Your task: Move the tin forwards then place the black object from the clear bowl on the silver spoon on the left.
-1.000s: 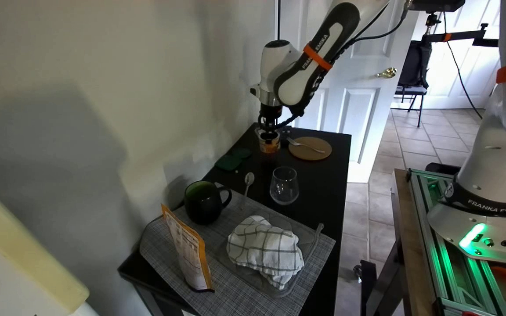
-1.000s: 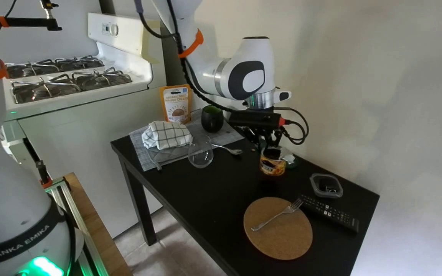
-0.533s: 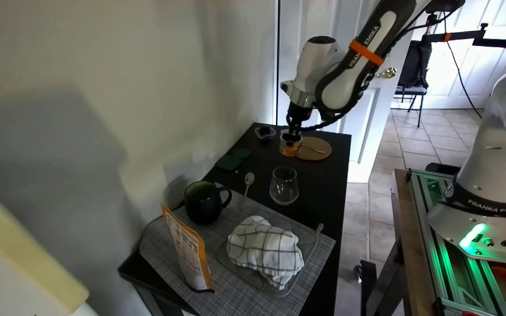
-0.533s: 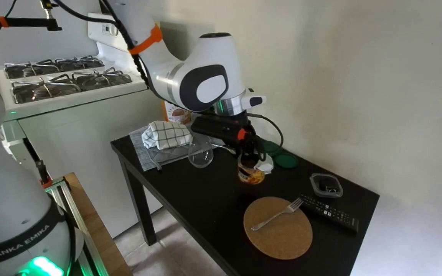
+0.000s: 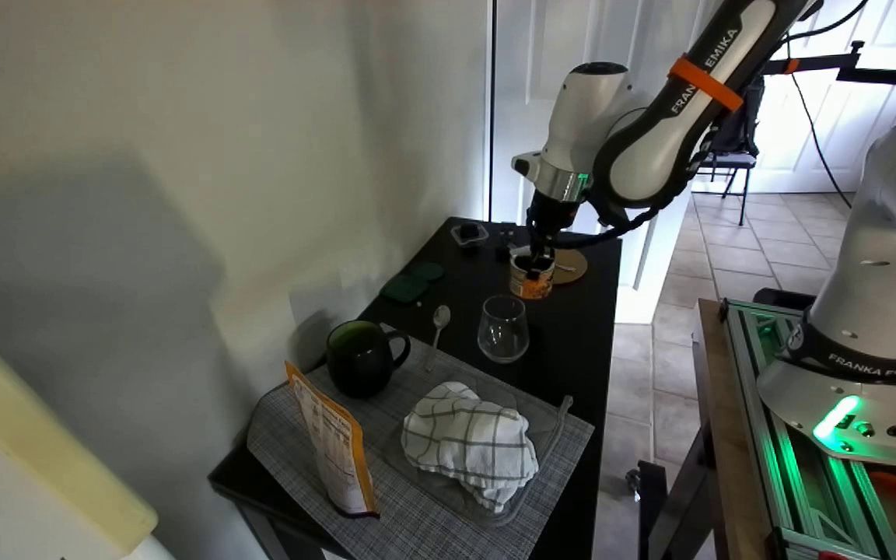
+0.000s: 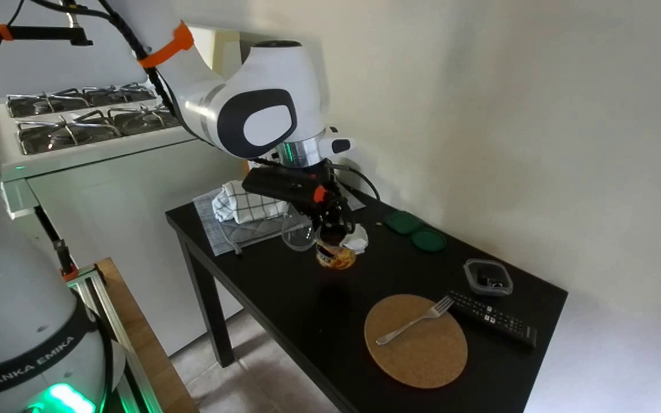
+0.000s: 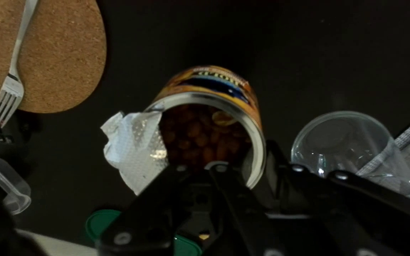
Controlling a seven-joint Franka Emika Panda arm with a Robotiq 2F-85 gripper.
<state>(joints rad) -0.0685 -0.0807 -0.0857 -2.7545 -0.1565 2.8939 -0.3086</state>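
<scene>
Wrist view: the black two-fingered gripper (image 7: 249, 161) is pinching the wall of a short, round, orange-brown metal tin (image 7: 222, 80), one finger reaching inside the rim, one pressing from outside. Brown bean-like pieces (image 7: 205, 140) are lying inside it, and crumpled silvery-white foil (image 7: 133, 149) is sticking out from its edge. In an exterior view the tin is hanging just above the black table (image 6: 284, 292), near a clear stemless glass (image 6: 296, 236). A small black object (image 6: 486, 277) is lying in a clear plastic bowl (image 6: 494, 291) just beside a black remote control (image 6: 500, 324). A silver spoon (image 5: 442, 316) is lying near a dark mug (image 5: 362, 362).
</scene>
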